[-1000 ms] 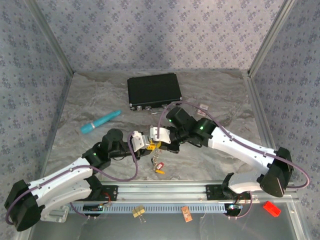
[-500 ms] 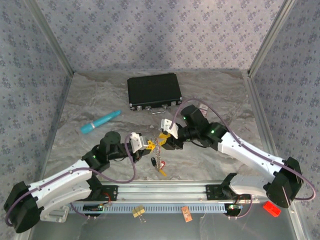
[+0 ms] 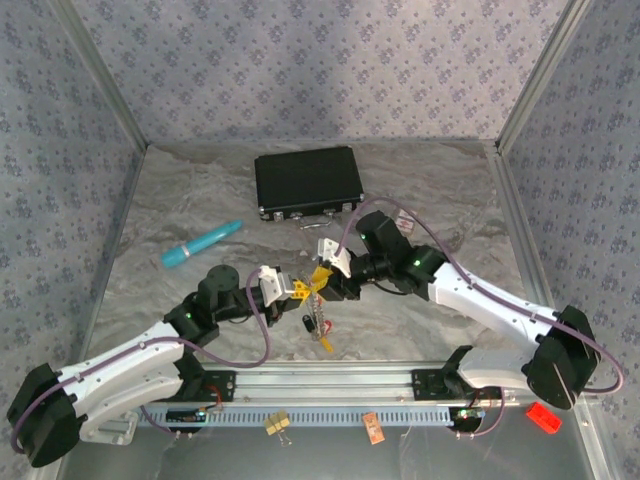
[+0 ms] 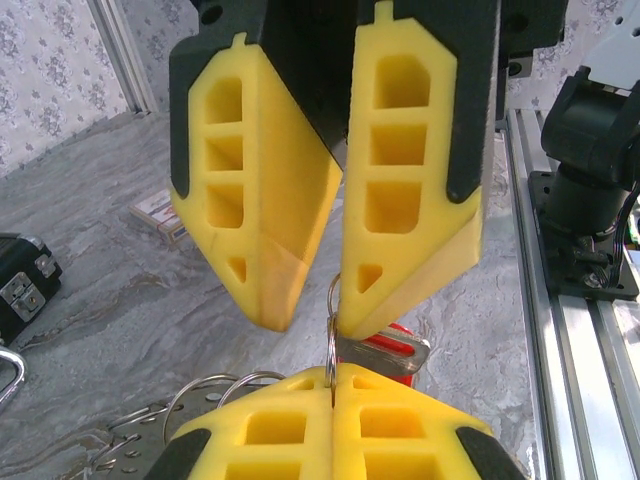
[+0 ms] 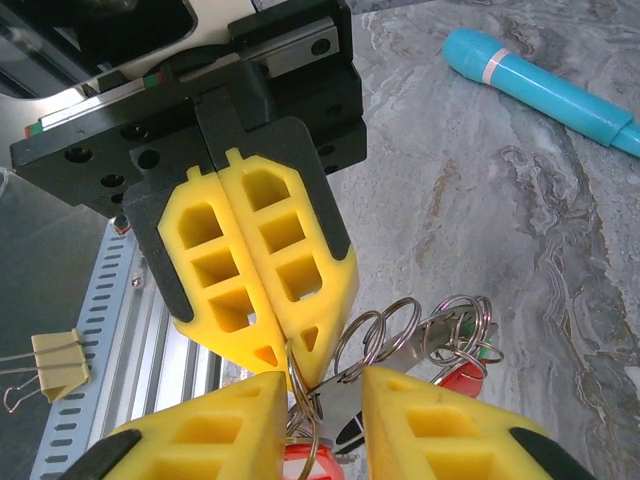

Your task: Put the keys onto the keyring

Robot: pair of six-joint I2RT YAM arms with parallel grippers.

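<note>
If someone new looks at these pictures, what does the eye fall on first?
The yellow-fingered left gripper and right gripper meet tip to tip over the centre of the table. The left gripper pinches a thin ring, with keys bunched beside it. A teal pen lies apart on the left.

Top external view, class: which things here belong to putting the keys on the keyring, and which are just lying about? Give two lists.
Job in hand: keys; split ring; left gripper, jaws shut on that ring; right gripper, jaws open.

Lying about: teal pen; black case; binder clip; small card.
</note>
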